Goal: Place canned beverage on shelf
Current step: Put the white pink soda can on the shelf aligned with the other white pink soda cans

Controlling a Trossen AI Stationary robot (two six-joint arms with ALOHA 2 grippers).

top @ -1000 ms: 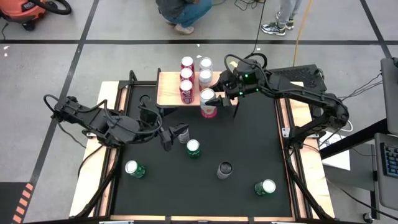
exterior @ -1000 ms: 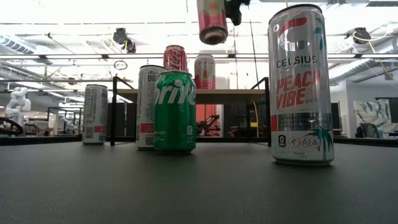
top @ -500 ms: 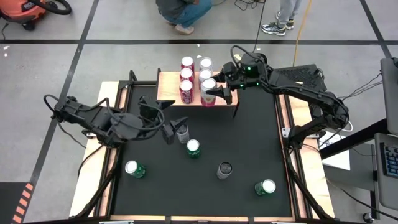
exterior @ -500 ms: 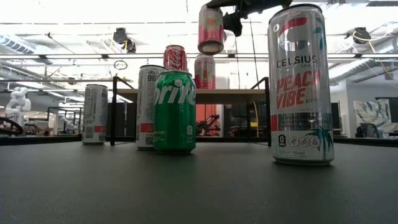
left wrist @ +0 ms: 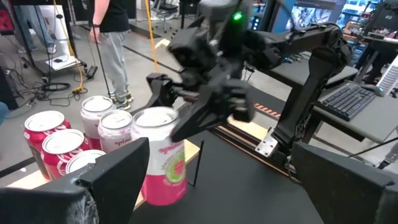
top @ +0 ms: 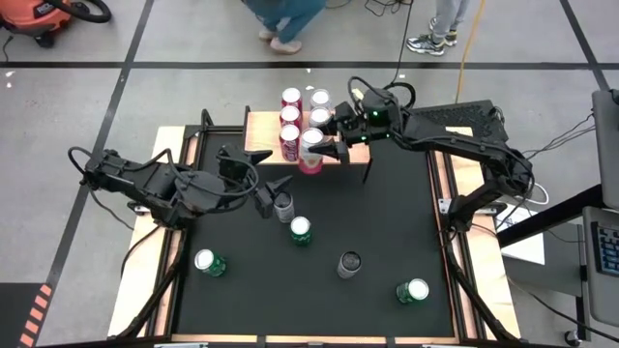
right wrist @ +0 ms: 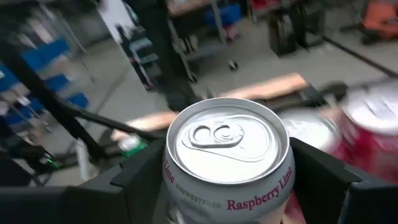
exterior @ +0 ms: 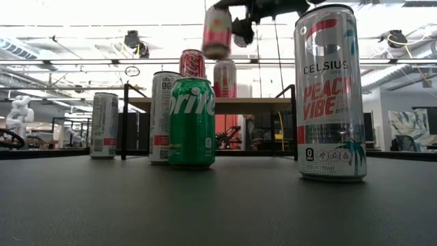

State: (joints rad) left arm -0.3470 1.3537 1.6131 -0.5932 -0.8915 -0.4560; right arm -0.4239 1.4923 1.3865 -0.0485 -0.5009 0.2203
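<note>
Pink can upright (top up), right gripper's fingers clasping it, above shelf

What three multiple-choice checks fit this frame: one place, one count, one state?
1. The left gripper is:
A. over the mat, beside a silver can
B. above the shelf
C. off the table

2. Green cans standing on the mat:
A. one
B. three
C. five

3. The pink can is:
A. lying on the mat
B. standing on the shelf
C. held in the air by the right gripper

Key:
1. A, the left gripper hangs open over the mat next to the silver can.
2. B, the high view shows three green cans.
3. C, the right gripper clamps the pink can above the shelf.
</note>
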